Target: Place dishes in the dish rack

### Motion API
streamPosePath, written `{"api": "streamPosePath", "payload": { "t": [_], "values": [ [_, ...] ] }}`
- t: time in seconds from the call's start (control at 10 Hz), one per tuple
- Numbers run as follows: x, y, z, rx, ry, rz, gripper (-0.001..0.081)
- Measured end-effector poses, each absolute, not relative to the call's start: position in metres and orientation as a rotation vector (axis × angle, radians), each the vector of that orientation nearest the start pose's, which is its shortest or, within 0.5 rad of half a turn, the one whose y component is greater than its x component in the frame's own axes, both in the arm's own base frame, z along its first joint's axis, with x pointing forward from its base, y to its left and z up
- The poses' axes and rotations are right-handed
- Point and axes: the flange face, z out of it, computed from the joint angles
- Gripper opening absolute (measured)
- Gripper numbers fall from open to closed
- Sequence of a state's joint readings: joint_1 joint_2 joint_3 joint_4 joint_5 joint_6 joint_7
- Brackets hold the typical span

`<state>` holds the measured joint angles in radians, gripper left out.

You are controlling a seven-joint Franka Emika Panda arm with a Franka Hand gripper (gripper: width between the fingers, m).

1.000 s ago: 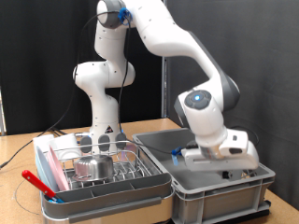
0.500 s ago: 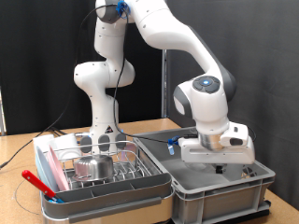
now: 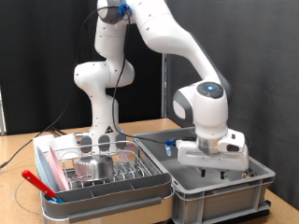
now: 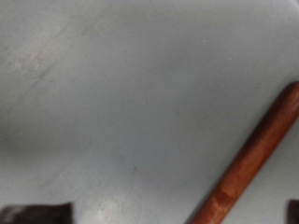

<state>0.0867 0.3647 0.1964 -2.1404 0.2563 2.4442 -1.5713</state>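
My gripper (image 3: pixel 218 174) reaches down into the grey plastic bin (image 3: pixel 187 191) at the exterior view's right. In the wrist view its dark fingertips (image 4: pixel 33 213) sit wide apart, open and empty. A thin red-brown stick (image 4: pixel 248 163) lies slanted on the grey floor between them. The silver wire dish rack (image 3: pixel 121 173) in its pale tray stands at the left. It holds a pink plate (image 3: pixel 56 168) on edge and a steel cup (image 3: pixel 93 166). A red utensil (image 3: pixel 39 185) lies at the rack's front left corner. I cannot make out the clear glass.
The robot's white base (image 3: pixel 103 103) stands behind the rack. The bin's walls close in around the hand. A cable (image 3: pixel 19 157) runs over the wooden table at the left. A black curtain fills the background.
The hand has turned and shifted left over the bin. It rose slightly half a second ago and now sits lower inside the bin again. The rack's contents have not moved.
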Motion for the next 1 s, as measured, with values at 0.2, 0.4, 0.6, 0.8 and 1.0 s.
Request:
{"api": "streamPosePath", "payload": {
  "t": [0.2,0.4,0.6,0.8,1.0],
  "values": [
    [0.539,0.162,0.22,2.274,2.413,0.186,0.0576],
    [0.537,0.165,0.208,2.254,2.364,0.191,0.0718],
    [0.536,0.164,0.19,2.27,2.326,0.127,0.0792],
    [0.543,0.16,0.172,2.292,2.288,0.082,0.0806],
    [0.551,0.159,0.167,2.32,2.259,0.076,0.0806]
  ]
}}
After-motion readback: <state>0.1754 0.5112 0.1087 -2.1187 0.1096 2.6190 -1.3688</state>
